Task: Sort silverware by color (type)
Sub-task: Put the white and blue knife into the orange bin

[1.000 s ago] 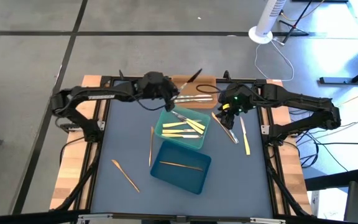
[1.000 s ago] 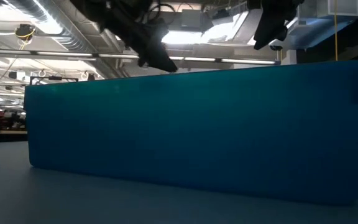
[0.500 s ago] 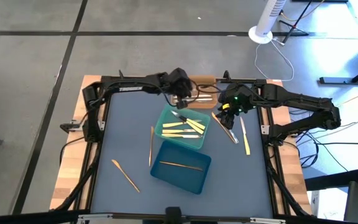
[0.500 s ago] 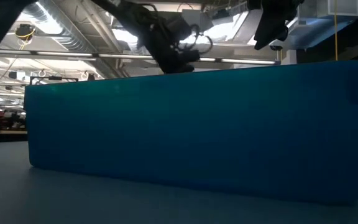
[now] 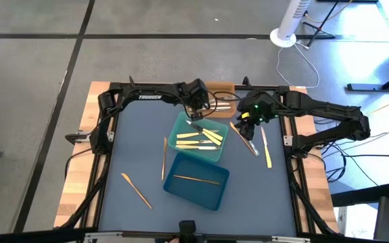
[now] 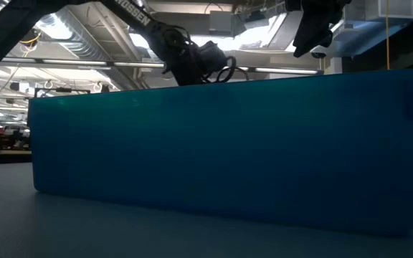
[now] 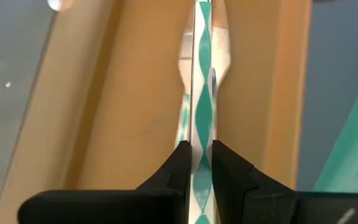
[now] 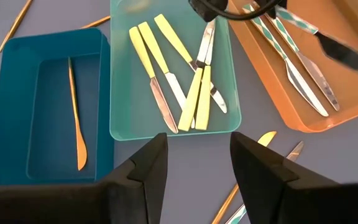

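Sorting is running at roughly the halfway mark, as I am judging it. My left pincer is pinching a slim teal-and-white patterned utensil and hovering over the orange tray at the top centre of the high view, where a few silver-grey pieces are already lying. The teal-green tray just below it is holding the pale yellow pieces. The dark blue tray, lower centre, is carrying a single orange-tan piece.

My right pincer is hanging spread and empty over the right part of the table, above loose pieces waiting there. Two more orange-tan pieces are lying bare on the table: one upright left of the trays, one slanting at the lower left. So the loose ones remain to be sorted
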